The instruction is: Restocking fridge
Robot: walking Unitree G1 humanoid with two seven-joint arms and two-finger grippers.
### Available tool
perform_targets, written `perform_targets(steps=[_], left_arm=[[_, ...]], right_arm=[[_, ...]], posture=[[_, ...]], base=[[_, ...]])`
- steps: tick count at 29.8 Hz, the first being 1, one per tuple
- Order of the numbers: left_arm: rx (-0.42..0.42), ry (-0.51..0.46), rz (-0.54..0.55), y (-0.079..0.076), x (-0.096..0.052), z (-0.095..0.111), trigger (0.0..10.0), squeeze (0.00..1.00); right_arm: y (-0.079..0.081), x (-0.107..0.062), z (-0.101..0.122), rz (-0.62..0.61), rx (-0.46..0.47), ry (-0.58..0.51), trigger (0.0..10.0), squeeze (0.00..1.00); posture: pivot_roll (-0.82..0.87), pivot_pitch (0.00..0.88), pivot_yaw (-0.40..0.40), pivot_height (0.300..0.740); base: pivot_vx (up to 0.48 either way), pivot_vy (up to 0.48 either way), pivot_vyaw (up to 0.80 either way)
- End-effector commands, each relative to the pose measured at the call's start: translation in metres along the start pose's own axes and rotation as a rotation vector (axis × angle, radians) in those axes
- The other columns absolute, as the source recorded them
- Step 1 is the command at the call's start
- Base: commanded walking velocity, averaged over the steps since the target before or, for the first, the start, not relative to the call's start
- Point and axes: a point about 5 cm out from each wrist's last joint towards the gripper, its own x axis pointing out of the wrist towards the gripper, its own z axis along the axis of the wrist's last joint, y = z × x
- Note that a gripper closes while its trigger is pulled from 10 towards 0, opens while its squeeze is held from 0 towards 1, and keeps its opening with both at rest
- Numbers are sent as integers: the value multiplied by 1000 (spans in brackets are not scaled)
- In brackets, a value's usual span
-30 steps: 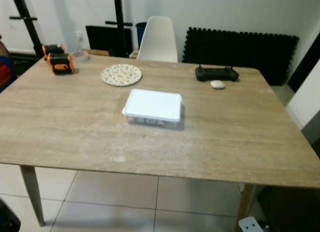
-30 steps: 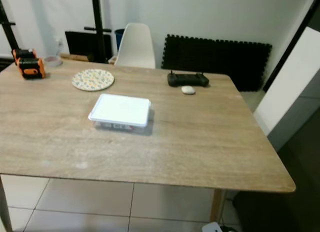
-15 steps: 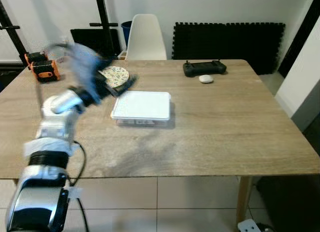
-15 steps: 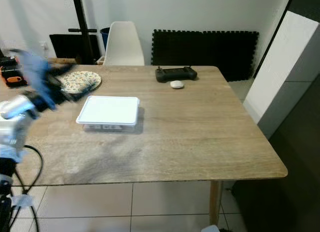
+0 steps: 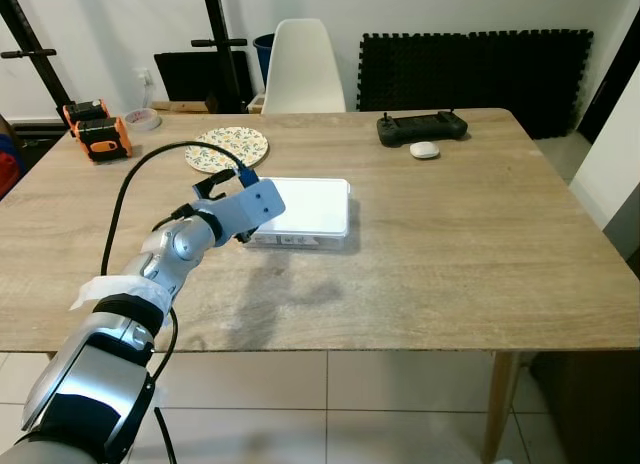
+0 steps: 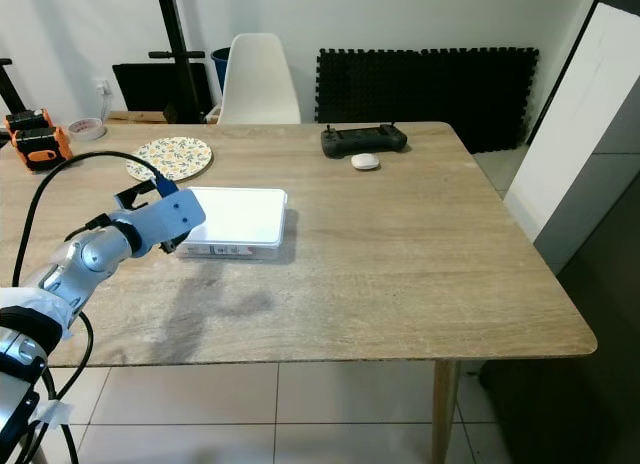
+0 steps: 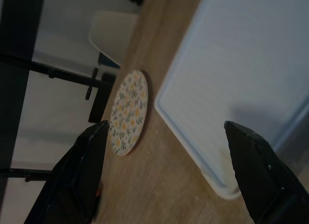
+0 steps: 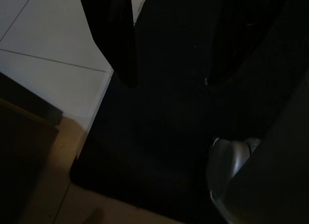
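A flat clear container with a white lid lies near the middle of the wooden table. My left arm reaches over the table from the near left. Its gripper hovers at the container's left end, just above the lid's edge. In the left wrist view the left gripper is open, its fingers spread wide, with the container's lid corner and bare table between them. My right gripper hangs beside the table over dark floor, fingers apart.
A flowered round plate lies just behind the left gripper. A black controller and a white mouse sit at the far right. Orange-black tools are at the far left, a white chair behind. A white panel stands right.
My left arm came into view, swung in blurred, and is still moving at the container's left end. The head camera shifted, so the whole picture moved.
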Motion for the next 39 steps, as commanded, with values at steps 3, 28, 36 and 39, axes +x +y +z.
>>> perform_targets(steps=[3,28,36,39], left_arm=[[16,-46,-133,-27,8,11,10000,0],[-347,-350,-174,1,20,64,10000,0],[-291,-293,-385,-22,18,56,10000,0],[-233,-252,-435,-32,17,51,10000,0]], right_arm=[[4,0,-5,4,9,5,10000,0],[9,-2,-16,23,-20,17,10000,0],[10,-2,-14,27,-30,12,10000,0],[11,-2,-14,29,-35,9,10000,0]], posture=[[-109,72,50,740],[-124,125,44,740],[-123,128,44,740],[-124,128,44,740]], base=[[0,0,0],[0,0,0],[0,0,0],[0,0,0]])
